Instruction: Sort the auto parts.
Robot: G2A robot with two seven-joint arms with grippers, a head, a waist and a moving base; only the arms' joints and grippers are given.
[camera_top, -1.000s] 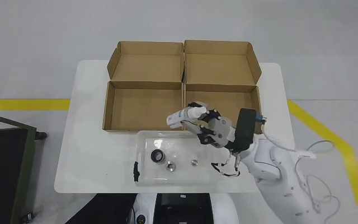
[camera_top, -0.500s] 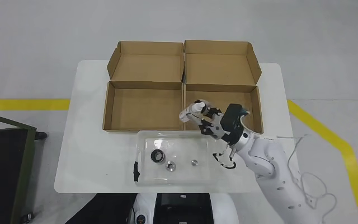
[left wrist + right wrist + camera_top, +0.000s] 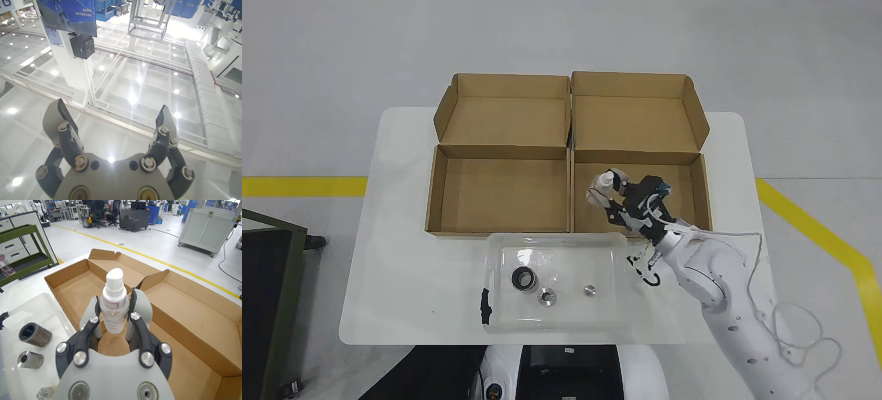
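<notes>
My right gripper (image 3: 114, 311) is shut on a clear spray bottle (image 3: 114, 306) with a white cap. It holds the bottle over the right cardboard box (image 3: 682, 178), near that box's front left corner (image 3: 614, 197). In the clear plastic tray (image 3: 504, 310) lie a dark cylindrical bearing (image 3: 524, 279), a steel bushing (image 3: 547, 295) and a small steel part (image 3: 589, 291). The bearing (image 3: 35, 334) and bushing (image 3: 30, 359) also show in the right wrist view. My left gripper (image 3: 113, 115) points up at a ceiling and is open with nothing between its fingers.
The left cardboard box (image 3: 497, 195) stands open beside the right one, both with lids folded back. A black clip (image 3: 485, 305) sits on the tray's left rim. The white table (image 3: 392, 250) has bare room on its left side.
My right gripper has carried the spray bottle from above the tray's back edge to the right and away, over the right box. The arm has swung with it.
</notes>
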